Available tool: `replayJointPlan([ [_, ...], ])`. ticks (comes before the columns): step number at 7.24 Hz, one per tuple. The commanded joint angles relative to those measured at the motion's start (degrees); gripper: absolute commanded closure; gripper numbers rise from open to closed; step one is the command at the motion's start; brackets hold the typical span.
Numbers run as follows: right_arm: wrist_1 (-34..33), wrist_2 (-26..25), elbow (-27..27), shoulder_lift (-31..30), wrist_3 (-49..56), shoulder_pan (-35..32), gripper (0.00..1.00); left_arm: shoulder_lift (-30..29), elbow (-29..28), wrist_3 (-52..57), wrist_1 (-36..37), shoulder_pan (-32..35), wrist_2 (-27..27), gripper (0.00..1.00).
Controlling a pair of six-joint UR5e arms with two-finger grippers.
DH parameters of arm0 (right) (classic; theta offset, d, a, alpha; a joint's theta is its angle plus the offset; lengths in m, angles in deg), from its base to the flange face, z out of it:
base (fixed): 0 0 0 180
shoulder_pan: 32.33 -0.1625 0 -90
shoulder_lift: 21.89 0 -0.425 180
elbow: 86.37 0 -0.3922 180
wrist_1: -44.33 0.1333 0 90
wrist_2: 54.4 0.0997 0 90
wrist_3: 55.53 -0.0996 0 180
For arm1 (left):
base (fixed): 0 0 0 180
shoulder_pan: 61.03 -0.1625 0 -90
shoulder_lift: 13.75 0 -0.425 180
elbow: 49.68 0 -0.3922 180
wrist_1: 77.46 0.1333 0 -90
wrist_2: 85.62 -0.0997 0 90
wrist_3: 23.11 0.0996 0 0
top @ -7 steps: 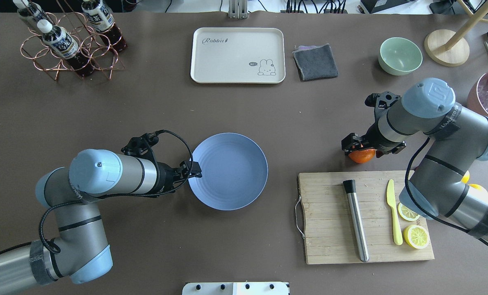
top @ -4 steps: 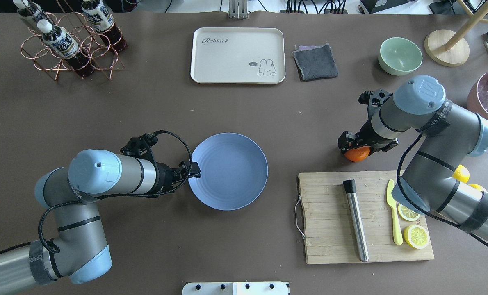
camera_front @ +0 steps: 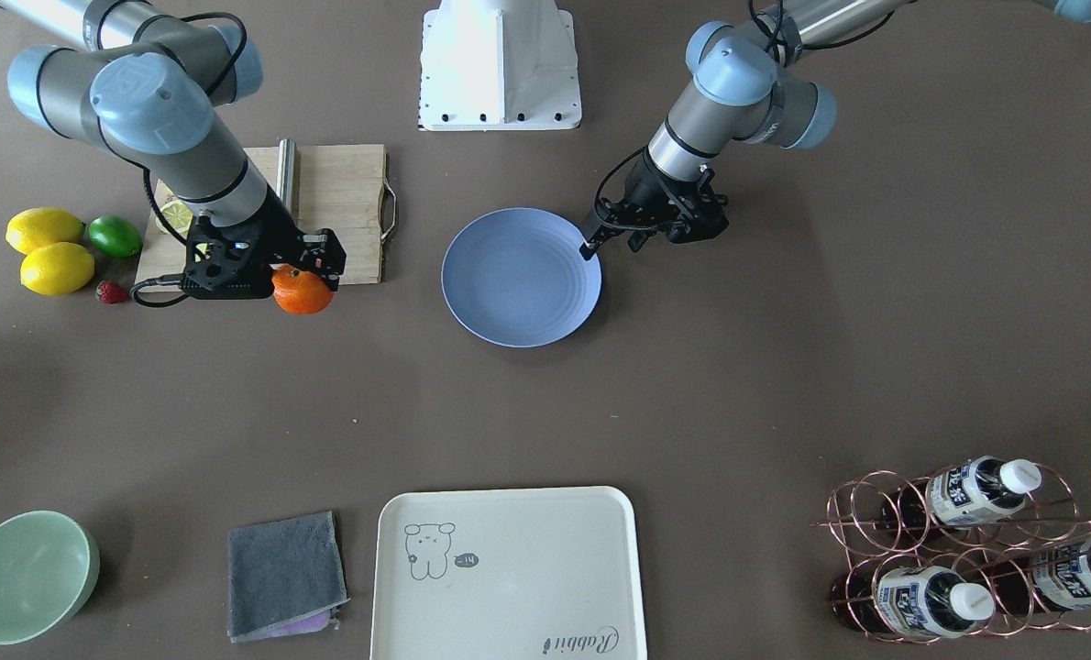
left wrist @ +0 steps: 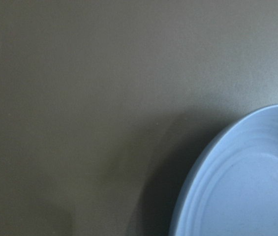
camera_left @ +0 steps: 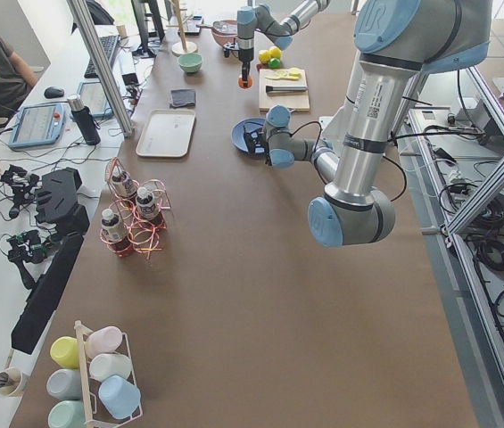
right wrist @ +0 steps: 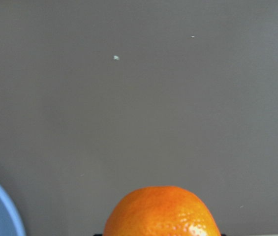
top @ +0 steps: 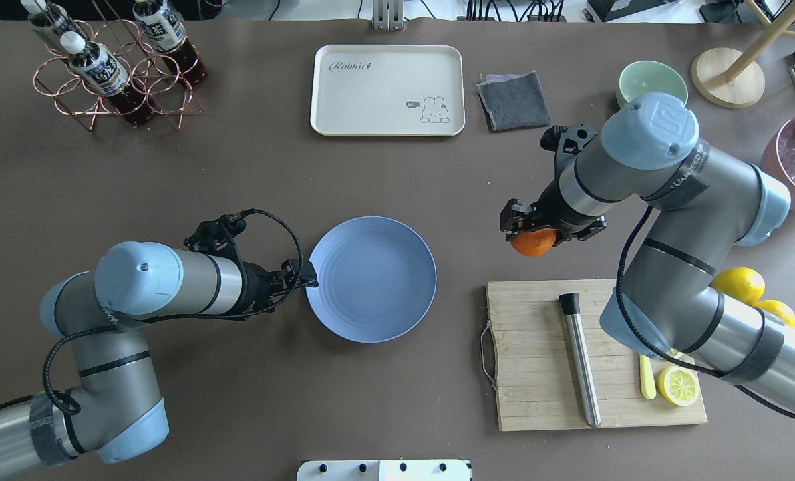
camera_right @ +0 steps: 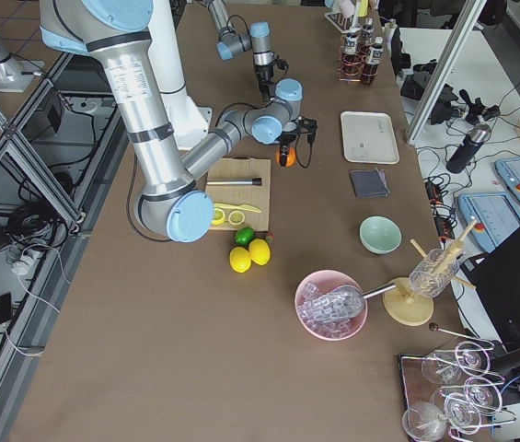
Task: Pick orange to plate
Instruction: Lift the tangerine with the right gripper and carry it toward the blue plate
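The left gripper (top: 302,273) hangs at the rim of the plate (top: 371,279) (fingers apart or together, I cannot tell). Well right of it, the right gripper (top: 530,232) clamps the orange (top: 534,244) above the table (top: 478,194). I judge this mid-carry, calling for a crossing to the plate, then lowering and release.

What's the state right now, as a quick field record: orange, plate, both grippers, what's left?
right gripper: shut on the orange
orange position: just past the cutting board's far edge, short of the plate
plate: empty
left gripper: tip at the plate's rim; open or shut unclear
remaining: carry orange over plate, release
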Motion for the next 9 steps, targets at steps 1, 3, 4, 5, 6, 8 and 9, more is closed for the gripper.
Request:
replayJointPlan([
  [1,-1.9,-7.1,1.2,8.0,-11.2,8.9,1.0,9.6,6.5,6.3,-0.2,3.0,2.5,0.03],
  [3,-1.3,-9.4,9.0,15.7,-16.4,12.0,1.0,11.7,6.5,8.7,-0.1,6.7,4.9,0.03],
  [4,-1.0,-11.6,13.4,18.7,-17.2,13.0,1.0,13.5,7.2,8.7,-0.2,6.9,5.0,0.03],
  [5,1.4,-12.1,15.5,18.9,-17.2,13.4,1.0,13.7,7.4,8.7,-0.4,6.8,5.0,0.03],
  [6,3.6,-12.7,17.4,18.9,-17.2,14.1,1.0,13.8,7.6,8.7,-0.3,6.8,5.0,0.03],
  [8,4.7,-13.2,18.5,19.0,-17.2,14.8,1.0,12.8,7.2,8.7,-0.2,6.2,5.1,0.03],
  [9,4.7,-13.2,18.5,19.1,-17.6,15.0,1.0,13.4,7.3,8.7,-0.3,6.2,5.2,0.03],
])
